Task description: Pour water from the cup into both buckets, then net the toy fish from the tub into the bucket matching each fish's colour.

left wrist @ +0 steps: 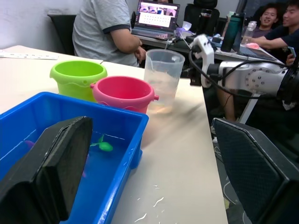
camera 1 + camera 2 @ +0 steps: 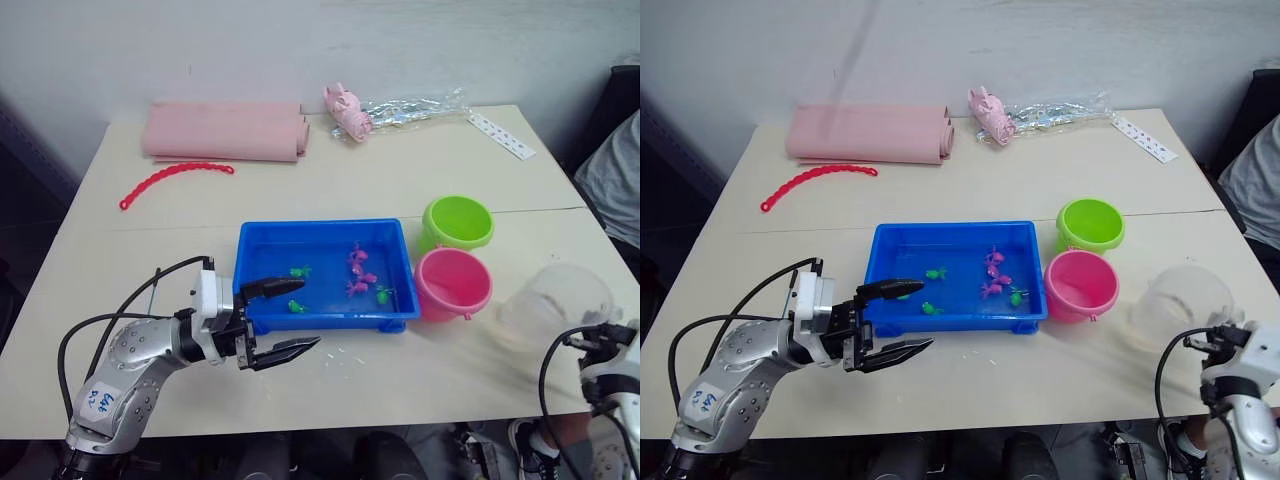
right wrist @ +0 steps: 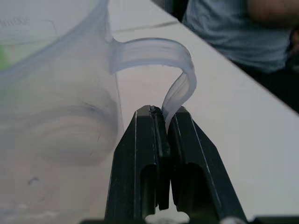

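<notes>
The clear cup [image 2: 553, 303] is upright at the table's front right, just right of the pink bucket [image 2: 453, 283]. My right gripper [image 3: 163, 116] is shut on the cup's thin handle [image 3: 180, 88]. The lime green bucket [image 2: 457, 222] stands behind the pink one. The blue tub [image 2: 320, 227] sits at the table's middle and holds water, with green toy fish [image 2: 298, 272] and pink toy fish [image 2: 356, 263] in it. My left gripper [image 2: 300, 313] stands open with nothing in it at the tub's front left corner, its upper finger [image 2: 268, 287] over the rim.
A rolled pink cloth [image 2: 225, 130], a red bead chain [image 2: 175, 178], a wrapped pink toy [image 2: 347, 110] and a white strip [image 2: 500, 135] lie at the back. A person [image 2: 615, 180] sits at the table's right side, and others sit at a laptop [image 1: 156, 16] beyond.
</notes>
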`<action>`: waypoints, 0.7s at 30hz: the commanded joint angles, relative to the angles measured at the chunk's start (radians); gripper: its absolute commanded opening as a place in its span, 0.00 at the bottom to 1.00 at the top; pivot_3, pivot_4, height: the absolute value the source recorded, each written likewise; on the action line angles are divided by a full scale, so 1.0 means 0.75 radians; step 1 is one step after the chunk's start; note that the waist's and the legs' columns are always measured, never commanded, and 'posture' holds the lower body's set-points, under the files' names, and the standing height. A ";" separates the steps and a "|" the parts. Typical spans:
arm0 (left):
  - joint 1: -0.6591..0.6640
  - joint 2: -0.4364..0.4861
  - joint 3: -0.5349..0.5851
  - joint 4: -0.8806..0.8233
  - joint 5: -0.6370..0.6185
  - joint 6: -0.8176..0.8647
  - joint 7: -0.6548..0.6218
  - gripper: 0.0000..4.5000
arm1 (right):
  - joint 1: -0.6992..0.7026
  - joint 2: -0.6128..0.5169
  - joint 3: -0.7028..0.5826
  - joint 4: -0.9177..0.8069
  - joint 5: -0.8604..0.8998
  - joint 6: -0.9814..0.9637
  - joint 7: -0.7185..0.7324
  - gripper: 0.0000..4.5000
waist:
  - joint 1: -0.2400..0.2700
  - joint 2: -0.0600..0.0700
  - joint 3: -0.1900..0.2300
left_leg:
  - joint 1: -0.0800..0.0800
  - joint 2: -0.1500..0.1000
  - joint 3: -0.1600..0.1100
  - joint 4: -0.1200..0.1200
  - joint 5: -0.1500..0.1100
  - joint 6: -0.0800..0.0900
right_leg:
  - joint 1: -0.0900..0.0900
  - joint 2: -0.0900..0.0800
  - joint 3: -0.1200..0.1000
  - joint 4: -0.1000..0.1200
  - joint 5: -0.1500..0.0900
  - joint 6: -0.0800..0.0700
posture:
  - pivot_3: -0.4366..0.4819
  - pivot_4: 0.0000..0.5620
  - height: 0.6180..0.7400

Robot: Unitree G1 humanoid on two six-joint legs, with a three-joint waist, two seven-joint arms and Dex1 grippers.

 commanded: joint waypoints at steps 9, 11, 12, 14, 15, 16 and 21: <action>-0.158 -0.032 -0.005 0.062 -0.067 0.066 0.014 1.00 | -0.040 -0.325 -0.060 -0.145 -0.189 -0.044 0.102 0.02 | 0.002 -0.001 0.000 | -0.001 -0.001 0.001 0.001 0.003 0.002 | 0.000 0.000 0.000 0.000 0.001 0.002 | 0.48 0.27 1.00; -0.151 -0.024 -0.020 0.074 -0.030 0.046 0.006 1.00 | -0.043 -0.360 -0.044 -0.160 -0.252 -0.062 0.115 0.02 | 0.002 -0.001 0.000 | -0.001 -0.001 0.001 0.001 0.003 0.002 | 0.000 0.000 0.000 0.000 0.001 0.002 | 0.48 0.27 1.00; -0.147 -0.020 -0.025 0.077 -0.014 0.038 0.004 1.00 | -0.043 -0.376 -0.035 -0.168 -0.284 -0.070 0.123 0.02 | 0.002 -0.001 0.000 | -0.001 -0.001 0.001 0.001 0.003 0.002 | 0.000 0.000 0.000 0.000 0.001 0.002 | 0.48 0.27 1.00; -0.136 -0.022 -0.028 0.088 0.002 0.022 -0.003 1.00 | -0.068 -0.411 -0.028 -0.179 -0.350 -0.070 0.112 0.02 | 0.002 -0.001 0.000 | -0.002 -0.001 0.001 0.001 0.004 0.002 | 0.000 0.000 0.000 -0.001 0.001 0.002 | 0.48 0.27 1.00; -0.135 -0.025 -0.028 0.091 0.007 0.018 -0.004 1.00 | -0.074 -0.434 -0.019 -0.184 -0.384 -0.075 0.117 0.02 | 0.001 -0.001 0.000 | -0.002 -0.001 0.001 0.001 0.004 0.003 | 0.000 0.000 0.000 -0.001 0.001 0.002 | 0.48 0.27 1.00; -0.137 -0.030 -0.029 0.096 0.012 0.015 -0.005 1.00 | -0.084 -0.452 -0.008 -0.187 -0.416 -0.086 0.122 0.02 | 0.002 -0.001 0.000 | -0.002 -0.001 0.001 0.002 0.004 0.003 | 0.000 0.000 0.000 -0.001 0.001 0.002 | 0.48 0.27 1.00; -0.143 -0.042 -0.049 0.102 0.035 0.013 0.000 1.00 | -0.125 -0.485 0.045 -0.207 -0.524 -0.096 0.132 0.02 | 0.002 -0.001 0.000 | -0.002 -0.001 0.000 0.002 0.005 0.002 | 0.000 0.000 -0.001 -0.001 0.001 0.002 | 0.48 0.27 1.00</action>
